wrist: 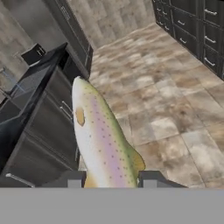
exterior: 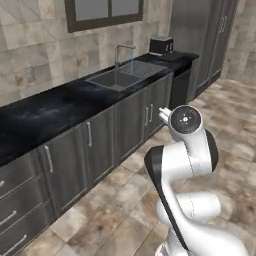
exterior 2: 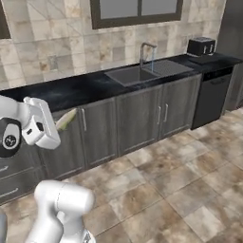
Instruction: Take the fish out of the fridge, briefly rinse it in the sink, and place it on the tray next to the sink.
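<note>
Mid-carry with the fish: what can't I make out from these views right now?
- Tray: not identifiable beside the sink; dark counter, too small in both base views.
- Fish tail: cut off between the pincer tips, hand view.
- Fridge: top cut off by the frame edge, left base view.

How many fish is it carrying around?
1. The single fish sits pinched between the gripper's jaws, sticking out ahead of the hand; its tip also pokes out beside the hand in the right base view.
</note>
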